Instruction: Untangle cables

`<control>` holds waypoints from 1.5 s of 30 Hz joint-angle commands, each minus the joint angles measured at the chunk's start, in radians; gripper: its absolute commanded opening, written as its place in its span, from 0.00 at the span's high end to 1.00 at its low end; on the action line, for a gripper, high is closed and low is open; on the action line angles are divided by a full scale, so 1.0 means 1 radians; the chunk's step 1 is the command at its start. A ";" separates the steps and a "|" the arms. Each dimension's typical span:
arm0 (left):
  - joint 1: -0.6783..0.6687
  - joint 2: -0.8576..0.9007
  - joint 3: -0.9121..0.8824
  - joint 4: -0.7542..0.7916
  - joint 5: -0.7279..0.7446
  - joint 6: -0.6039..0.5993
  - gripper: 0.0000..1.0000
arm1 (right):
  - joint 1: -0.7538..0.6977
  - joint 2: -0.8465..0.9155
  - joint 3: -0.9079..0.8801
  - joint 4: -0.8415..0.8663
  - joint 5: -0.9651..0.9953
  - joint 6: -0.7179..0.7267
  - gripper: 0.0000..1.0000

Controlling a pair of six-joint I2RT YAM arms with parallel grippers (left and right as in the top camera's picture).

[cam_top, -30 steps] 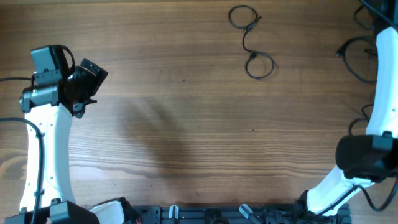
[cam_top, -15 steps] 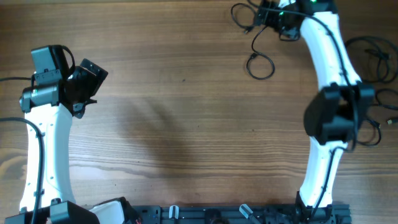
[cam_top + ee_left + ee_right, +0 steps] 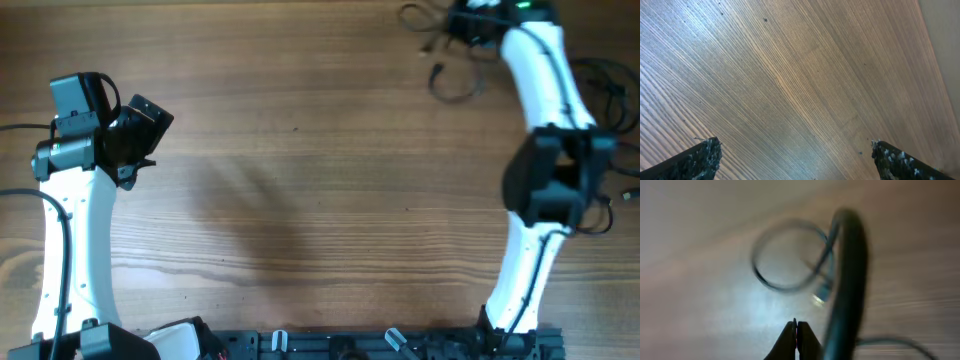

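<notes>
A thin black cable lies at the table's back, right of centre, with a small loop (image 3: 456, 84) and another loop (image 3: 416, 14) by the back edge. My right gripper (image 3: 466, 22) is at that cable's upper part, shut. In the right wrist view its fingertips (image 3: 796, 330) are pressed together, a blurred loop with a plug (image 3: 790, 255) lies on the wood beyond them, and a thick blurred black cord (image 3: 847, 280) runs close beside them. My left gripper (image 3: 148, 122) hangs open over bare wood at the far left, nothing between its fingers (image 3: 795, 155).
More black cables (image 3: 603, 88) lie along the right edge behind the right arm, with further loops lower down (image 3: 604, 212). The arms' bases stand at the front edge.
The right arm swung in from the right edge to the cable at the back, shut its jaws, and shifted right; the cable loops moved right and back with it. The left arm stayed still.
</notes>
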State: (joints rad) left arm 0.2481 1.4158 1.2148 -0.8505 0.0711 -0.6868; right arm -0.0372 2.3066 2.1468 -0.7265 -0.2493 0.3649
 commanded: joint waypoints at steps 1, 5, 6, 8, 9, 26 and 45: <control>0.003 0.006 -0.005 0.000 -0.017 -0.006 0.00 | -0.112 -0.183 0.008 0.058 0.135 0.062 0.96; 0.003 0.006 -0.005 0.000 -0.017 -0.006 0.00 | -0.187 -0.171 0.005 0.082 0.309 0.111 0.96; 0.003 0.006 -0.005 0.000 -0.017 -0.006 0.00 | -0.195 -0.152 0.005 0.084 0.338 0.114 0.96; 0.003 0.006 -0.005 0.000 -0.017 -0.006 0.00 | -0.202 -0.108 0.005 0.089 0.348 0.113 0.96; 0.003 0.006 -0.005 0.000 -0.017 -0.006 0.00 | -0.202 -0.084 0.005 0.093 0.348 0.112 0.92; 0.003 0.006 -0.005 0.000 -0.017 -0.006 0.00 | -0.180 -0.216 0.006 -0.020 -0.056 -0.004 0.00; 0.003 0.006 -0.005 0.000 -0.017 -0.006 0.00 | 0.154 -0.637 0.005 -0.864 -0.019 -0.270 0.00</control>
State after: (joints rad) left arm 0.2481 1.4166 1.2148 -0.8524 0.0711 -0.6868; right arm 0.1085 1.6661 2.1490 -1.5906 -0.2893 0.1547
